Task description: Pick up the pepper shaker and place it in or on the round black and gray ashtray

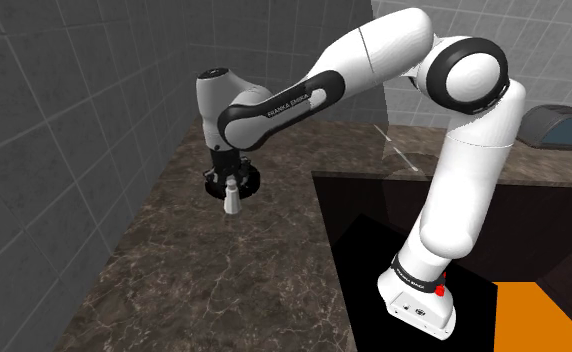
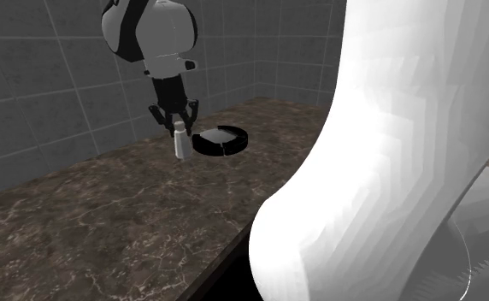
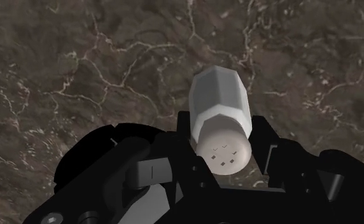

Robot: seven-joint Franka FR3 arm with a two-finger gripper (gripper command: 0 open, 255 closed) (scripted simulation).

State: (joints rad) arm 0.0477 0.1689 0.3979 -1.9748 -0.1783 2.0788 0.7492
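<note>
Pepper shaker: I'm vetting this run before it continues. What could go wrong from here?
The tool clasps the pepper shaker only near its cap, so the shaker may slip or tilt. It hangs beside the ashtray, not over it, and seemingly low: moving across could clip the rim.

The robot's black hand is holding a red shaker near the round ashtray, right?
Not quite: the shaker is whitish grey, not red, as the wrist view shows. The black gripper does hold it near the round ashtray.
</note>
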